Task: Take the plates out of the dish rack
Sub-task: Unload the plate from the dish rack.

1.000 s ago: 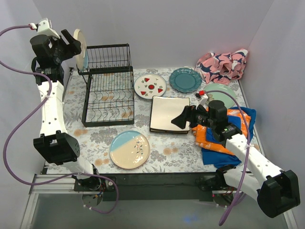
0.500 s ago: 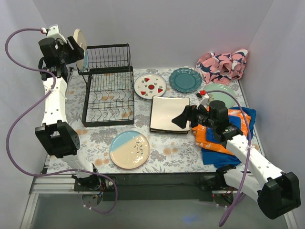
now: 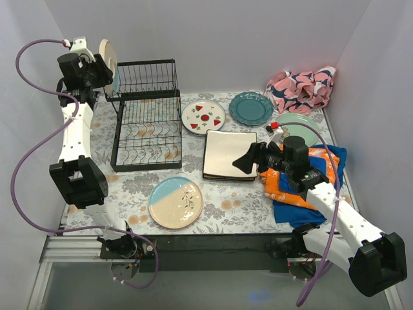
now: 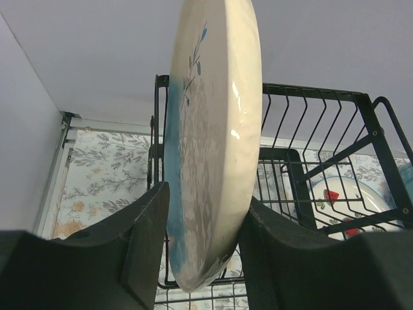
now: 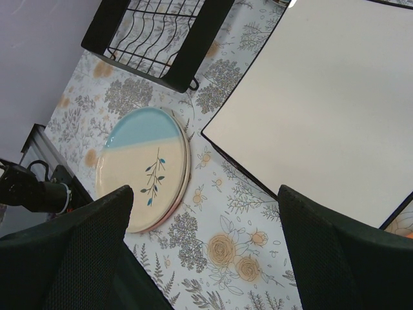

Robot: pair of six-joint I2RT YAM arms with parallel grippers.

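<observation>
My left gripper [image 3: 98, 68] is closing on a blue-and-cream plate [image 3: 108, 66], standing on edge high at the left end of the black wire dish rack [image 3: 147, 116]. In the left wrist view the plate [image 4: 213, 135] stands between my two pads, with the rack [image 4: 322, 161] behind it. My right gripper [image 3: 248, 159] is open and empty over the right edge of the square cream plates [image 3: 227, 154]. The right wrist view shows the square plates [image 5: 329, 110] and blue-and-cream plates [image 5: 143, 168] lying flat. The rack's other slots look empty.
A watermelon plate [image 3: 203, 117], a teal plate [image 3: 251, 108] and a pale green plate [image 3: 298, 128] lie flat behind the square ones. A pink patterned cloth [image 3: 303, 89] is at the back right. An orange and blue cloth [image 3: 303, 184] lies under my right arm.
My left gripper has shifted slightly right and down, toward the rack's left end; the plate there has stayed put. The right arm has barely moved.
</observation>
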